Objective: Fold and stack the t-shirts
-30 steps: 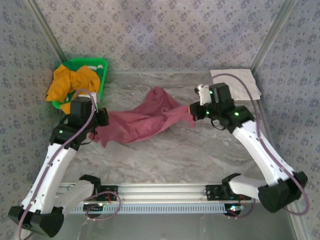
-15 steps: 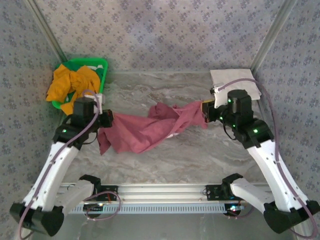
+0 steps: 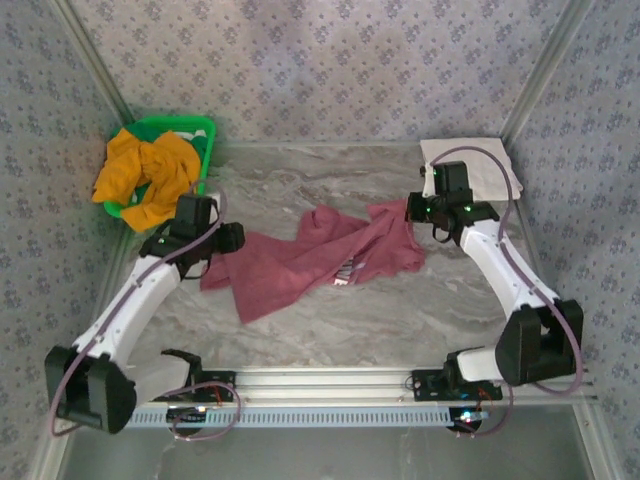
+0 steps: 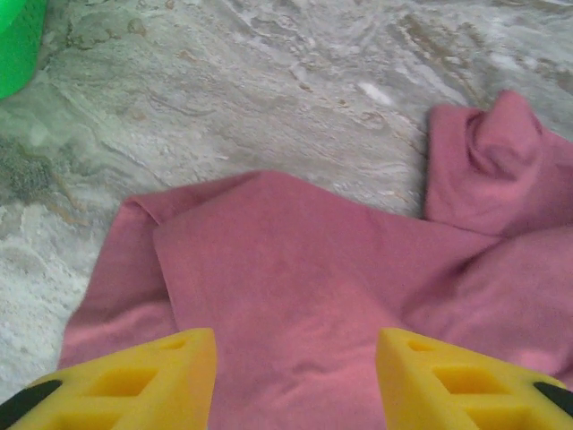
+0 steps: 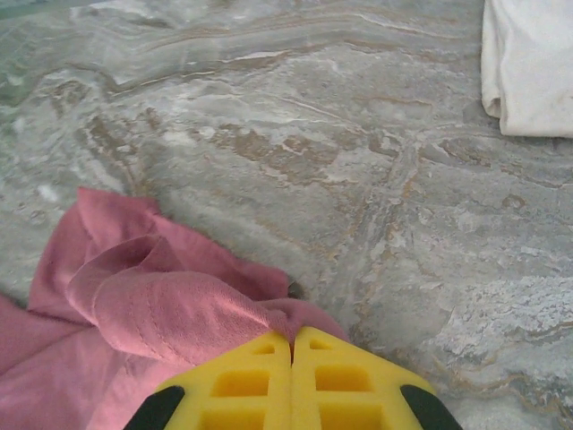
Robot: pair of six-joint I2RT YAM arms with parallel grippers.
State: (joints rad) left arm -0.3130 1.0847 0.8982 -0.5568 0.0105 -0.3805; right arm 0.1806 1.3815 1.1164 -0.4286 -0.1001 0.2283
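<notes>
The crumpled maroon cloth t-shirt (image 3: 310,265) is pinched at its two o'clock edge by the right gripper (image 5: 292,339); the left gripper (image 4: 295,345) is spread at nine o'clock.

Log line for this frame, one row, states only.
left gripper: open over maroon shirt | right gripper: shut on maroon shirt edge | orange shirt: heaped in basket | fold: not started

**Maroon t-shirt** (image 4: 295,287): cropped at the frame edges below and right of the left gripper's (image 4: 294,345) parted jaws. Also runs off left of the right gripper (image 5: 293,339), one fold vanishing between its closed jaws.
**Green basket** (image 4: 16,40): corner only, up-left of the left jaws.
**White cloth** (image 5: 528,63): cropped, up-right of the right jaws.
**Chest print** (image 3: 348,272): too small to read.
</notes>
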